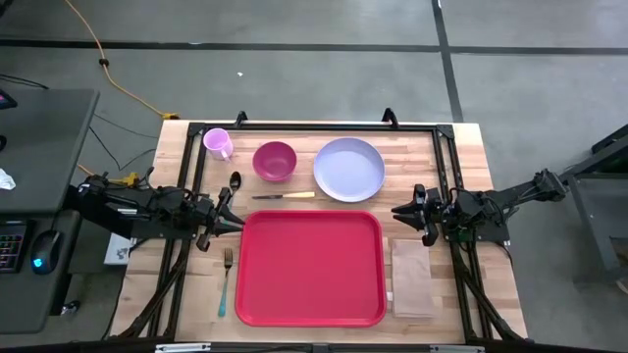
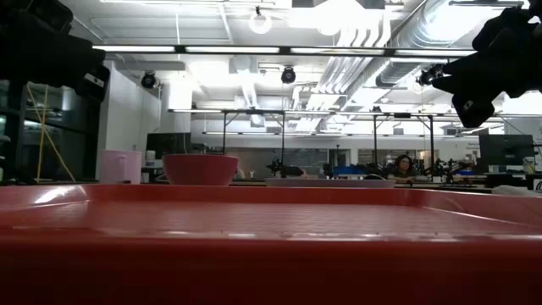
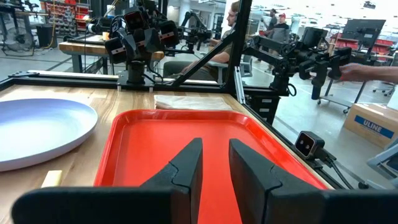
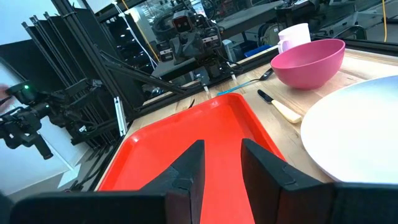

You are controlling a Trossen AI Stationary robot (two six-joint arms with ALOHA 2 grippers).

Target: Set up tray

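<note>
Red tray [image 1: 309, 267] lay empty at table centre-front, left gripper [image 1: 234, 218] and right gripper [image 1: 400, 210] hovered beside its two sides, fingers slightly apart holding nothing; probably best to grab the nearby plate [image 1: 348, 169] by its rim first.

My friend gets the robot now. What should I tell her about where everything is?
Left gripper: open, empty, waiting at the tray's left edge.
Right gripper: open, empty, waiting at the tray's right edge.
Red tray: middle of the table, nothing on it.
Behind the tray: pink cup, pink bowl, plate, spoon, knife.
Fork lies left of the tray, napkin right of it.
Done: nothing placed yet.
Left: probably move all these things onto the tray.
</note>
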